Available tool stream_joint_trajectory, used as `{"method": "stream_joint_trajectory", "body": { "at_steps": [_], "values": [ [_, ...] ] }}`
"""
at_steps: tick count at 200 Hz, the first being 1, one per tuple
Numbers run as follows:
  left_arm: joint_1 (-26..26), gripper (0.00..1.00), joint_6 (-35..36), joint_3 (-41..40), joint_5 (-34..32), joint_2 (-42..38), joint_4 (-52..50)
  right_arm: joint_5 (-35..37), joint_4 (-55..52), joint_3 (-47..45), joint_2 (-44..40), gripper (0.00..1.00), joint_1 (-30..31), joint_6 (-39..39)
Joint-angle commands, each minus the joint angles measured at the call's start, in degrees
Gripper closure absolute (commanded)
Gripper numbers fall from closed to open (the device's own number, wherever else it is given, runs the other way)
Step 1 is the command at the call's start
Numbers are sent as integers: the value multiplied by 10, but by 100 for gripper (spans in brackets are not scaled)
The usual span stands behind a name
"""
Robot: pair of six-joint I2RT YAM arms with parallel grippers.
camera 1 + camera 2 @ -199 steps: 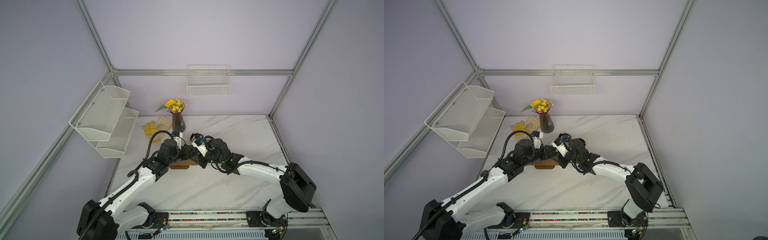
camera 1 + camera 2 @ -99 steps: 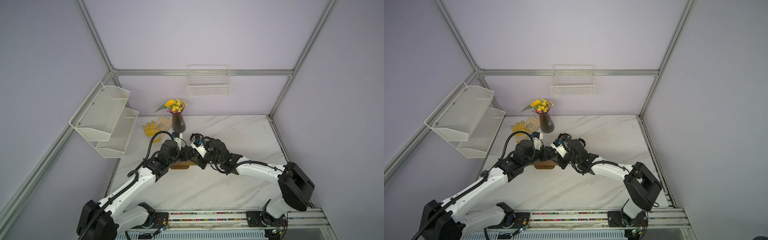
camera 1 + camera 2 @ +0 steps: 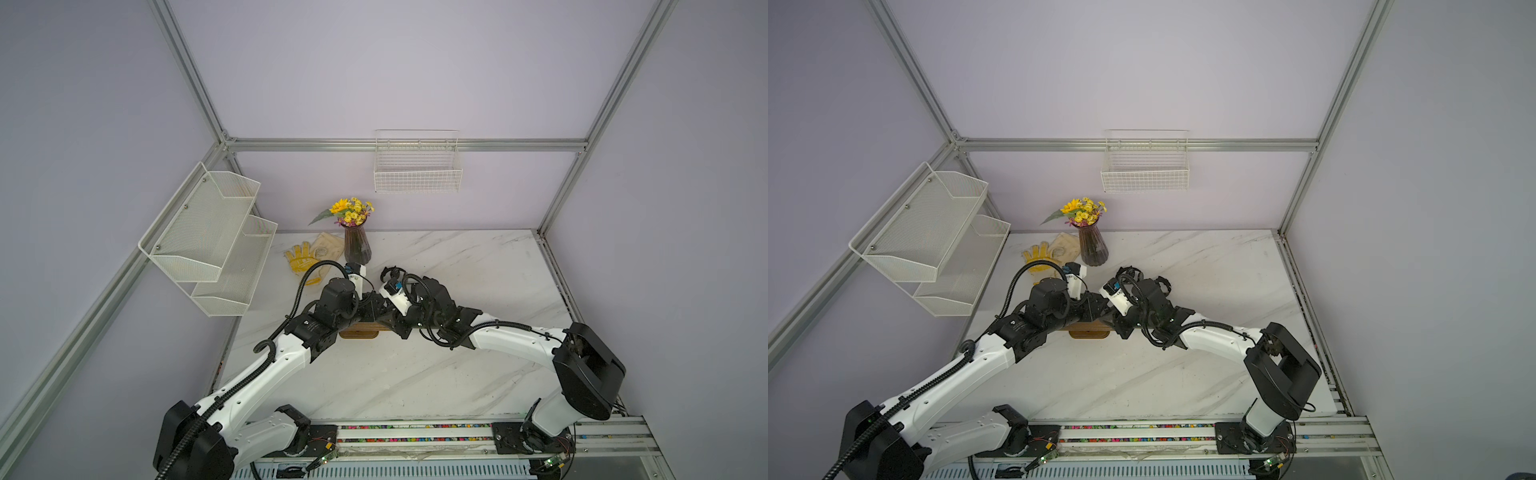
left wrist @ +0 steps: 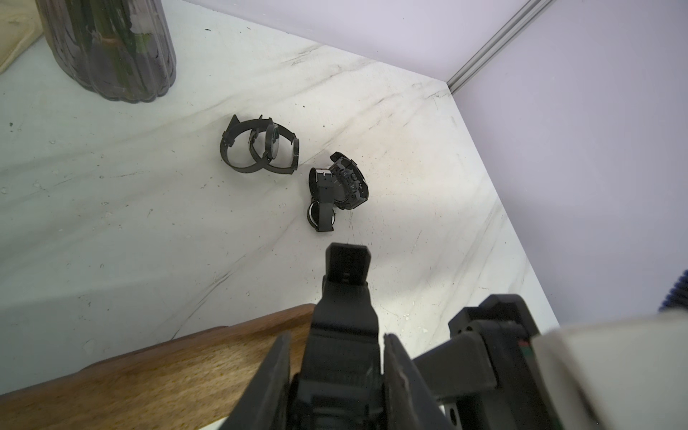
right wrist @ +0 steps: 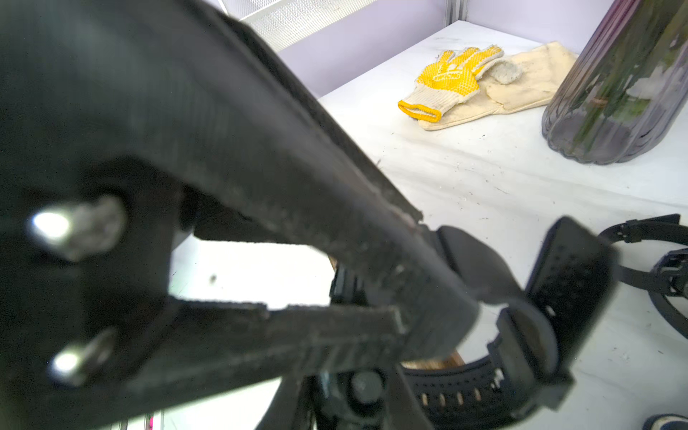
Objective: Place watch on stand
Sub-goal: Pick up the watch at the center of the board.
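Both arms meet over the wooden stand [image 3: 359,333] [image 3: 1090,331] at mid-table. Its brown bar [image 4: 149,372] runs under my left gripper [image 4: 337,337] [image 3: 371,307]. That gripper's two fingers [image 4: 275,372] press the sides of a black watch [image 4: 344,298], and the strap end sticks out past their tips. In the right wrist view the watch's perforated strap [image 5: 465,387] loops around. My right gripper [image 5: 357,394] [image 3: 395,322] is shut on the watch body from the other side. The watch is held in the air above the stand.
Several other black watches [image 4: 260,149] [image 4: 337,190] lie on the marble just beyond the stand. A dark vase of yellow flowers [image 3: 356,245] and gloves [image 3: 307,257] stand at the back left. Wire shelves [image 3: 216,237] and a wire basket [image 3: 417,166] hang on the walls.
The left gripper's fingers have come together on the watch strap. Both arms stay almost in place over the stand.
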Motion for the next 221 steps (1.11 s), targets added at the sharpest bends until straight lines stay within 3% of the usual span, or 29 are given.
{"method": "stream_joint_trajectory", "body": {
  "at_steps": [1, 29, 76, 166, 221],
  "values": [
    [0, 71, 4, 33, -4, -7, -3, 14, 7, 16, 5, 83, 3, -12],
    [0, 72, 1, 34, -12, -10, -7, 17, 10, 12, 1, 78, 3, -12],
    [5, 73, -7, 35, -26, -20, -13, 19, 8, -2, -7, 59, 3, -22],
    [29, 74, -39, 47, 23, -23, -17, 47, 48, -36, -18, 44, 5, -39],
    [30, 74, -48, 69, 51, -3, -37, 77, 126, -74, -35, 42, 23, -68]
  ]
}}
